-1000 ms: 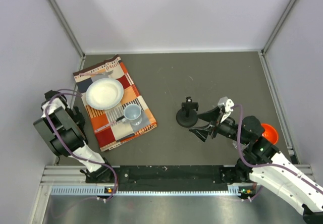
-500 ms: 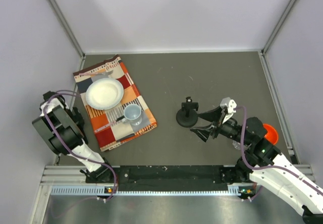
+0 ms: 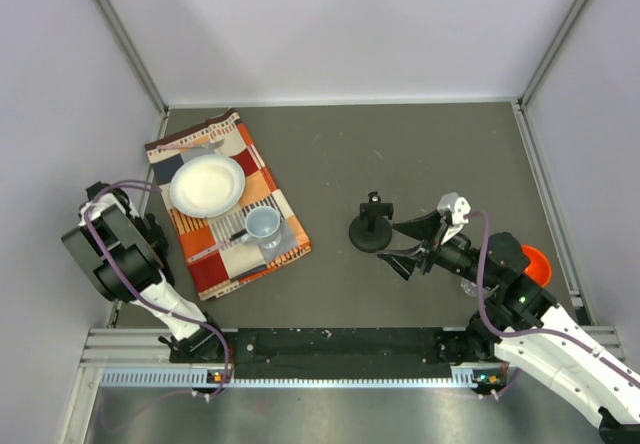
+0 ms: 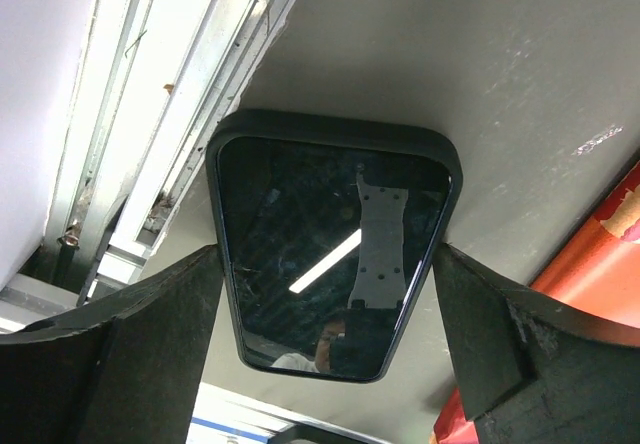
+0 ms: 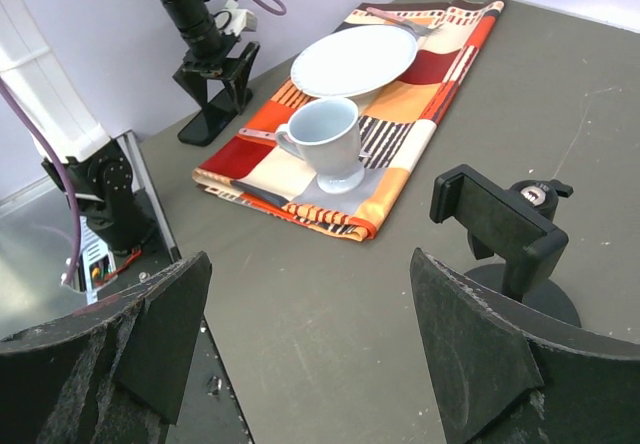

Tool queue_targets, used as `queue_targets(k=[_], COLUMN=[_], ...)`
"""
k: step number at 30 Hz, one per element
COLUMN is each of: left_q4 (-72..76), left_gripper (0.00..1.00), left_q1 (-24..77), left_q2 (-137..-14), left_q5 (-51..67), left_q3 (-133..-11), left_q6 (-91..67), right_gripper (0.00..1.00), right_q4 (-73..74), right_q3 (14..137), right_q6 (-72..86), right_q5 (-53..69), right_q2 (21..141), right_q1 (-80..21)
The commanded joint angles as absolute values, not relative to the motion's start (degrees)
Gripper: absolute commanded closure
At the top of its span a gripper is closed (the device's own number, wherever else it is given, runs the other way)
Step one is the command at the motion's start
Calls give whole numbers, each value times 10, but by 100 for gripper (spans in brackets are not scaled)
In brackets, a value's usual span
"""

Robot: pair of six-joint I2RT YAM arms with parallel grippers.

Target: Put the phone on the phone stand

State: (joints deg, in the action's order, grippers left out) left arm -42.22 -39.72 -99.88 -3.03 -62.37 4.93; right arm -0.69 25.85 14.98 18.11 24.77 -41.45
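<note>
- The phone (image 4: 332, 234) lies screen up on the bench (image 4: 520, 74). It sits at the bench's left edge, just beside the metal rail (image 4: 170, 114) and near the orange-checked cloth (image 4: 600, 254).
- The left pincer (image 4: 328, 309) is spread wide and straddles the phone, one finger at each long side. It has hold of nothing yet. Whether the pads already touch the edges cannot be told from the wrist view.
- The step in hand looks like the grasp. It calls for closing evenly on both long edges, with the pads low enough to catch the thin slab's sides rather than ride over the glass.
- The slab is thin and smooth, so a squeeze set off-centre would likely let it pivot or slip. A grip near the middle of its length is the safer choice.
- The phone stand (image 3: 371, 226) is well apart to the right, past the cloth with its plate (image 3: 207, 185) and cup (image 3: 263, 225). The carry should therefore lift clear of the crockery.
- The right pincer (image 3: 390, 243) hangs just beside the stand, opened wide and holding nothing. From there it could steady the base or take the phone.
- The clamp bracket (image 5: 495, 214) is small and sits atop the post, so the phone should probably arrive tilted and squared to it.
</note>
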Motion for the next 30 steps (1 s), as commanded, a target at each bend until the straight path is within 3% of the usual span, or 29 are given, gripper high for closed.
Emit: queue_targets(k=[1, 5, 8, 9, 15, 16, 17, 30], left_q4=[-406, -405, -402, -402, -403, -405, -405, -413], left_gripper=[14, 16, 33, 45, 75, 90, 98, 100], left_q1=[-399, -398, -396, -396, -391, -391, -390, -383], left_q2=[-1020, -1024, -1028, -1028, -1012, -1006, -1003, -953], left_q5=[-30, -34, -40, -42, -91, -97, -103, -199], left_q3=[-625, -622, -620, -619, -622, -623, -623, -612], left_q6=[58, 55, 51, 50, 31, 26, 23, -57], right_gripper=[19, 18, 18, 18, 18, 18, 18, 18], right_q4=[-25, -26, -25, -25, -30, -32, -33, -41], right_q3=[254, 252, 250, 250, 247, 245, 244, 247], right_q6=[140, 139, 137, 137, 136, 136, 137, 142], right_q5=[173, 168, 163, 162, 159, 160, 160, 161], right_q2=[247, 244, 241, 239, 236, 236, 237, 256], right_q1=[-412, -413, -413, -413, -413, -413, -413, -413])
